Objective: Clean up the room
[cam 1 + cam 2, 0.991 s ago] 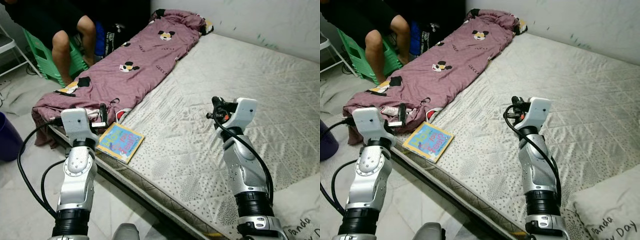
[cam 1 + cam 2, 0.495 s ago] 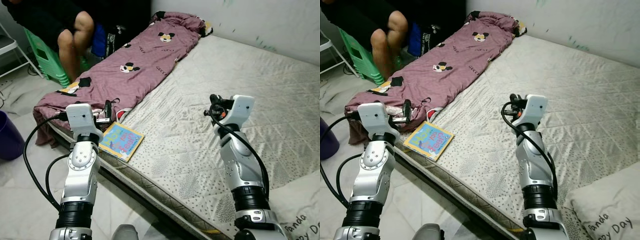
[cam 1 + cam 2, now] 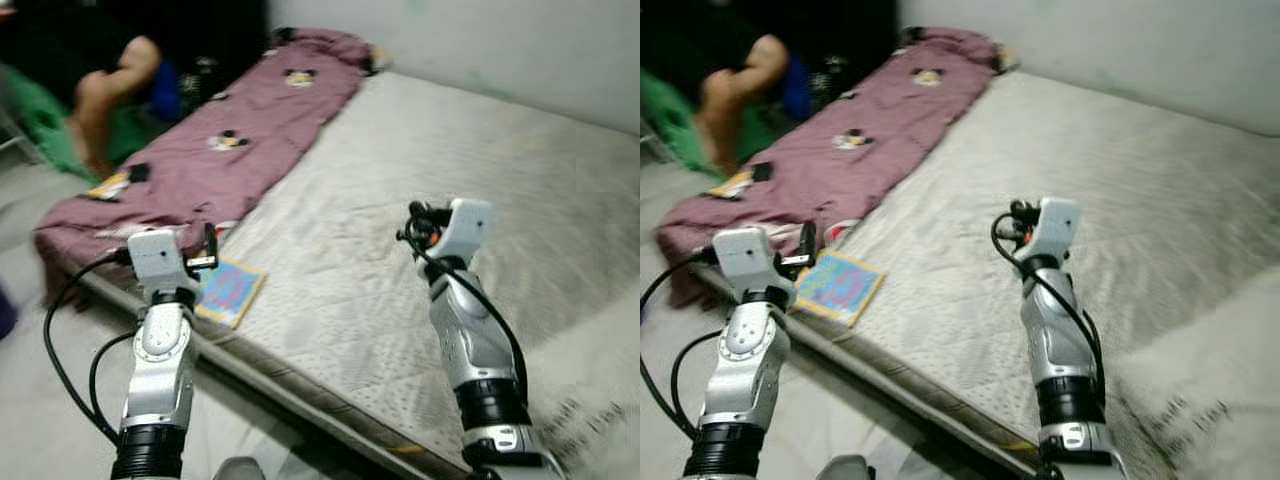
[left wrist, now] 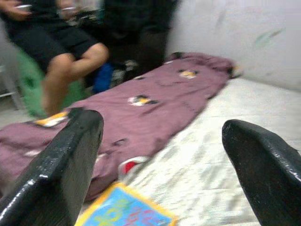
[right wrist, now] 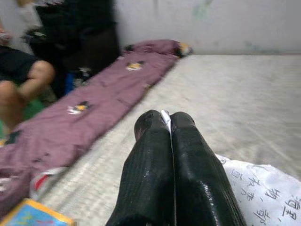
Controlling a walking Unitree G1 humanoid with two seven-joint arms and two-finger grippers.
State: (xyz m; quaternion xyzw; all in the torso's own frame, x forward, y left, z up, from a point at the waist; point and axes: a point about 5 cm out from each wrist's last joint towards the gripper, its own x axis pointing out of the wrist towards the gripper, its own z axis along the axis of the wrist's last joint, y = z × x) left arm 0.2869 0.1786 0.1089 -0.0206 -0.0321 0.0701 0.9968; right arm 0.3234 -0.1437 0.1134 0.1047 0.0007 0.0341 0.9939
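Observation:
A colourful children's book (image 3: 228,292) lies flat at the near left corner of the bare grey mattress (image 3: 400,190). My left gripper (image 4: 160,160) hovers just above and left of the book, open, with nothing between its fingers. A crumpled purple cartoon-print blanket (image 3: 230,140) stretches along the mattress's left side, beyond the book. My right gripper (image 5: 170,120) is raised over the middle of the mattress, shut and holding a piece of white paper. The eye views are blurred.
A person (image 3: 110,90) sits on a green stool (image 3: 40,125) at the far left, beside the bed. A white pillow with printed writing (image 3: 1200,400) lies at the near right. The wall (image 3: 480,40) runs behind the mattress. Tiled floor (image 3: 50,380) lies to the left.
The whole picture has shifted and blurred, so the camera has moved. Both arms hold about the same pose; the book has not moved.

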